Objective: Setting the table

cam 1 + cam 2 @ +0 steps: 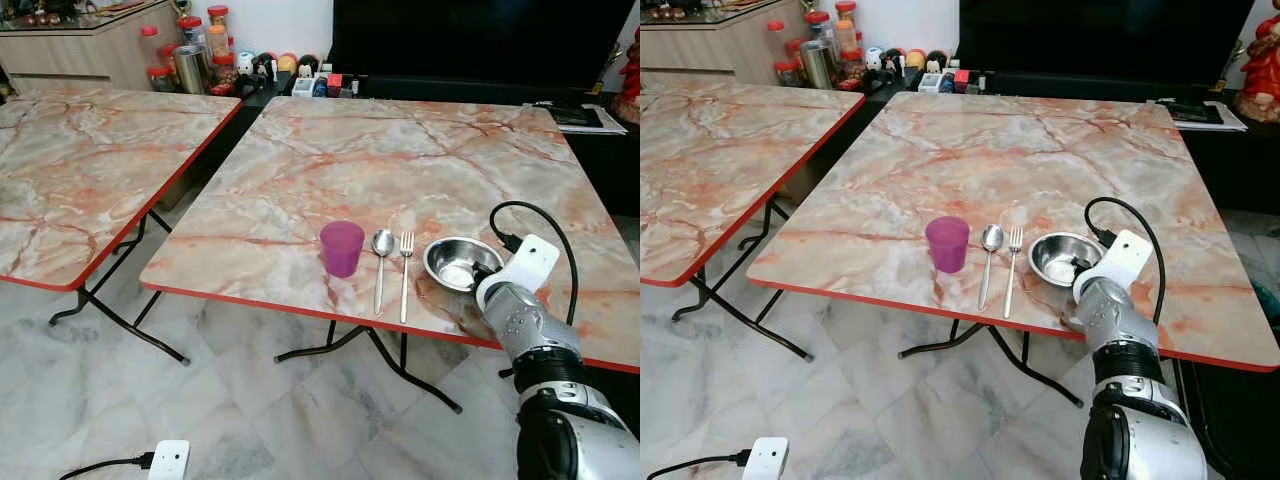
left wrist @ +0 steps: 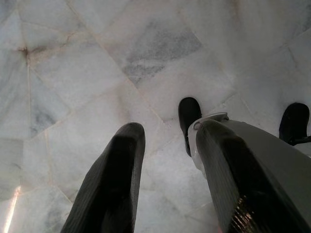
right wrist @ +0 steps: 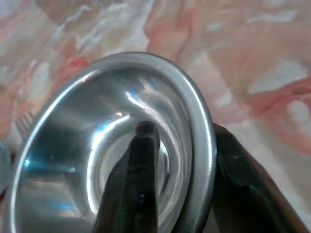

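Steel bowl (image 1: 461, 262) sits near the front edge of the marble table (image 1: 400, 160), just right of the fork (image 1: 405, 272), spoon (image 1: 381, 262) and purple cup (image 1: 342, 247). Right gripper (image 3: 182, 165) straddles the near rim: one finger inside the bowl, one outside, still open around the wall. Bowl looks thin, light, rigid, not fragile; polished metal likely slick, so a rim pinch could slip or tip it if lifted fast. Left gripper (image 2: 165, 174) hangs idle over the floor, fingers apart.
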{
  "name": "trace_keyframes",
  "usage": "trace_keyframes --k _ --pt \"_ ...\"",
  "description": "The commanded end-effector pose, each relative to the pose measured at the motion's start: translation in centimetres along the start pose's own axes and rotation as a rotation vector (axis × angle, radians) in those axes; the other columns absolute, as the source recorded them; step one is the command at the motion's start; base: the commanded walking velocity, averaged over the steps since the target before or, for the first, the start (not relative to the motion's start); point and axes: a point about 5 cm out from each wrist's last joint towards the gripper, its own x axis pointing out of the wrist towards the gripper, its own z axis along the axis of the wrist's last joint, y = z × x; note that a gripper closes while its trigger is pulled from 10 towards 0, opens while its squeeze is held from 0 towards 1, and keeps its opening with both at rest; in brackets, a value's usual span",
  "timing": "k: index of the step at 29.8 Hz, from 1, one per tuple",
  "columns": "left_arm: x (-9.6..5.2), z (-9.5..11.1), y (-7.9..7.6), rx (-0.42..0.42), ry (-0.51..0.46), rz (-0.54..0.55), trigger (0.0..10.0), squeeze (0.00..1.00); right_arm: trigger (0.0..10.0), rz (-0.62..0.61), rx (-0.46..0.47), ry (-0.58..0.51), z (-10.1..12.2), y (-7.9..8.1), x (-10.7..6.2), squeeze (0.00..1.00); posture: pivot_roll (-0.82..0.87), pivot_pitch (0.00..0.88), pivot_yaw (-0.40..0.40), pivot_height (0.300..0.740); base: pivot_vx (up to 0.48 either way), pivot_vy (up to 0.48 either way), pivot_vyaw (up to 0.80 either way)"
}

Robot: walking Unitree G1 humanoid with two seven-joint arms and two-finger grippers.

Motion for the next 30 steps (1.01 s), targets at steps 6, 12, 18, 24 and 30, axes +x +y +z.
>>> trace_keyframes --k 6,12,18,24,30 --pt "0.0 -0.2 0.3 0.014 0.019 0.006 10.0 0.00 0.0 -0.002 0.040 -0.074 1.2 0.3 -0.3 0.00 -0.05 0.000 0.036 0.740 0.000 0.000 0.00" --pt "-0.1 -0.2 0.4 0.016 0.017 0.014 10.0 0.00 0.0 -0.065 0.066 -0.160 2.1 -0.6 -0.5 0.00 -0.04 0.000 0.042 0.740 0.000 0.000 0.00" --pt "-0.1 -0.3 0.5 0.011 0.006 0.019 10.0 0.00 0.0 -0.093 0.133 -0.258 3.7 -1.0 -0.8 0.00 -0.04 0.000 0.045 0.740 0.000 0.000 0.00" --pt "-0.1 -0.2 0.5 0.004 -0.005 0.026 10.0 0.00 0.0 -0.073 0.150 -0.289 4.1 -0.5 -1.0 0.00 -0.04 0.000 0.047 0.740 0.000 0.000 0.00" --pt "-0.2 -0.1 1.0 -0.014 -0.032 0.070 10.0 0.00 10.0 0.128 0.248 -0.477 6.3 2.5 -2.5 0.00 -0.01 0.000 0.050 0.740 0.000 0.000 0.00"
